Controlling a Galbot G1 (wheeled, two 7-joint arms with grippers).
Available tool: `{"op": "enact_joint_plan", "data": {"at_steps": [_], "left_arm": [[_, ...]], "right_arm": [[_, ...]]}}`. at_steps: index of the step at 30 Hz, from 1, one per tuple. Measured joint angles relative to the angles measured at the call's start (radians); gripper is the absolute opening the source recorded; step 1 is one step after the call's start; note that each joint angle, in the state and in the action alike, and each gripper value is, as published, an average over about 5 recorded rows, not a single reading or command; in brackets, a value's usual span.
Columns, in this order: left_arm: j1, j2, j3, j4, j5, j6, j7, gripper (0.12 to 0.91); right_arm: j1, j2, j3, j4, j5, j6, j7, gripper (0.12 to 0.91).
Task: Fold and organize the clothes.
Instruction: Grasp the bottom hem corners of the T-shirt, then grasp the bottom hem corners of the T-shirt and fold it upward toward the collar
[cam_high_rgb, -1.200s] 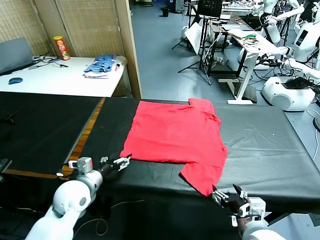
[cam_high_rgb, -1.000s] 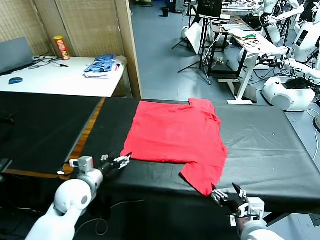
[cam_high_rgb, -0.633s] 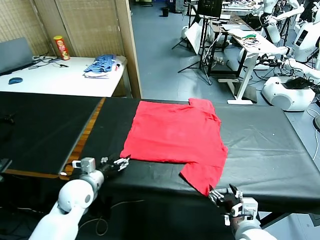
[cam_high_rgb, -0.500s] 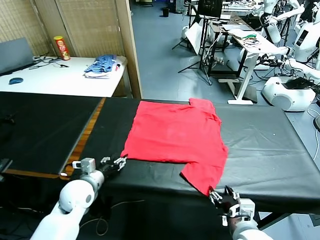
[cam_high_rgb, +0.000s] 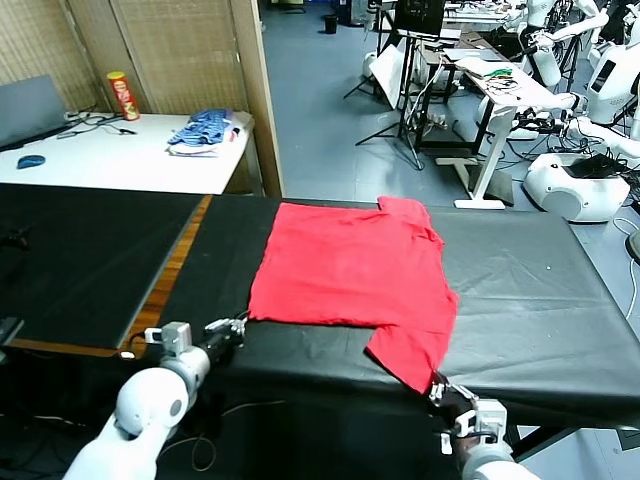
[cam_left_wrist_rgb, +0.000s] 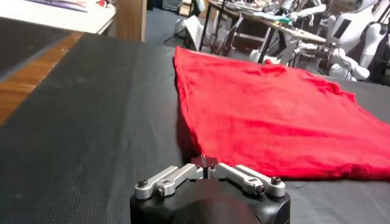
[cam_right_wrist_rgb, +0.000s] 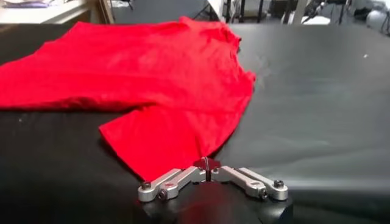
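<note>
The clothes, a bright red T-shirt (cam_high_rgb: 350, 265), lie spread flat on the black table (cam_high_rgb: 530, 300), one sleeve pointing toward the near edge. My left gripper (cam_high_rgb: 233, 326) sits low at the shirt's near left corner, shut, its tips pinching that corner of the hem. In the left wrist view the shirt (cam_left_wrist_rgb: 274, 115) runs down to the closed left gripper (cam_left_wrist_rgb: 205, 164). My right gripper (cam_high_rgb: 441, 388) is at the table's near edge, shut on the tip of the near sleeve. In the right wrist view the shirt (cam_right_wrist_rgb: 152, 79) narrows to a point in the right gripper (cam_right_wrist_rgb: 208, 163).
A second black surface (cam_high_rgb: 80, 250) adjoins on the left across a wooden strip (cam_high_rgb: 165, 285). Behind it a white table (cam_high_rgb: 110, 160) carries folded blue garments (cam_high_rgb: 205, 132) and a chip can (cam_high_rgb: 123, 95). A wooden post (cam_high_rgb: 258, 100) rises behind; desks and other robots (cam_high_rgb: 580, 180) fill the back right.
Both grippers have gone from open to shut on the shirt's near corner and sleeve tip. The left sank slightly, the right rose slightly, and the shirt's near edge shifted a little to the right.
</note>
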Motion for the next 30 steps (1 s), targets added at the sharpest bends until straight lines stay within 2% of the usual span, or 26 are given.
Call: {"op": "enact_joint_plan", "data": {"at_steps": [4, 8, 14, 17, 21, 30], "left_arm": [[0.065, 0.018, -0.039, -0.066, -0.003, 0.001, -0.011, 0.125], [0.146, 0.026, -0.083, -0.140, -0.003, -0.007, -0.019, 0.125], [0.208, 0.003, -0.121, -0.210, 0.047, -0.060, -0.048, 0.125], [0.192, -0.023, -0.116, -0.210, 0.094, -0.095, -0.057, 0.125], [0.146, -0.055, -0.098, -0.188, 0.125, -0.117, -0.053, 0.125], [0.024, -0.076, -0.057, -0.071, 0.145, -0.135, -0.051, 0.125]], "right_arm": [[-0.021, -0.012, 0.024, 0.015, 0.031, 0.014, -0.005, 0.125], [0.009, -0.042, 0.045, -0.002, 0.090, 0.065, -0.014, 0.125], [0.150, -0.117, 0.028, -0.116, 0.131, 0.162, -0.040, 0.125], [0.254, -0.151, 0.000, -0.203, 0.139, 0.189, -0.046, 0.125], [0.388, -0.180, -0.048, -0.314, 0.142, 0.215, -0.056, 0.125], [0.627, -0.186, -0.162, -0.529, 0.130, 0.246, -0.067, 0.125]]}}
